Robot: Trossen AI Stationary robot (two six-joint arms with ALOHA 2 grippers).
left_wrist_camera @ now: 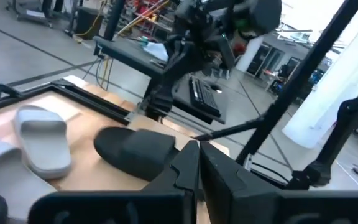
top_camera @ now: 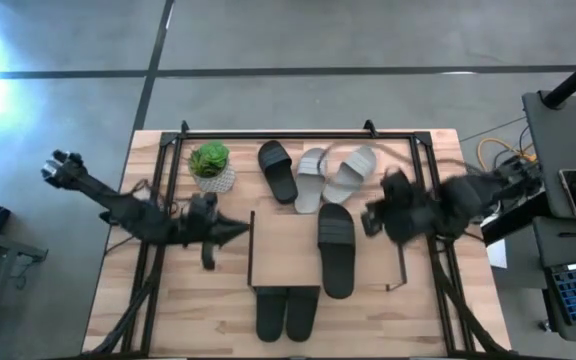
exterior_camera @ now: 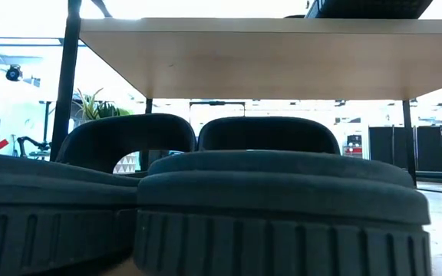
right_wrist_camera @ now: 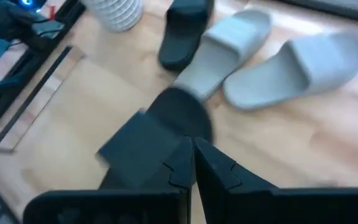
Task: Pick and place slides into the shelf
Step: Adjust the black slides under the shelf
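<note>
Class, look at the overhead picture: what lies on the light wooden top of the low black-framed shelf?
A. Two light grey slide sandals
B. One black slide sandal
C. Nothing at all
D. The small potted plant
B: a single black slide sandal lies lengthwise on the shelf's wooden top; the two light grey sandals and the small potted plant sit on the table behind it.

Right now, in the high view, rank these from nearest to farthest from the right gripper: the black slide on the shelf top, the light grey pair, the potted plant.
From the right gripper:
1. Black slide on the shelf top, just beside it.
2. Light grey pair, toward the table's back.
3. Potted plant, far across, by the left arm.
</note>
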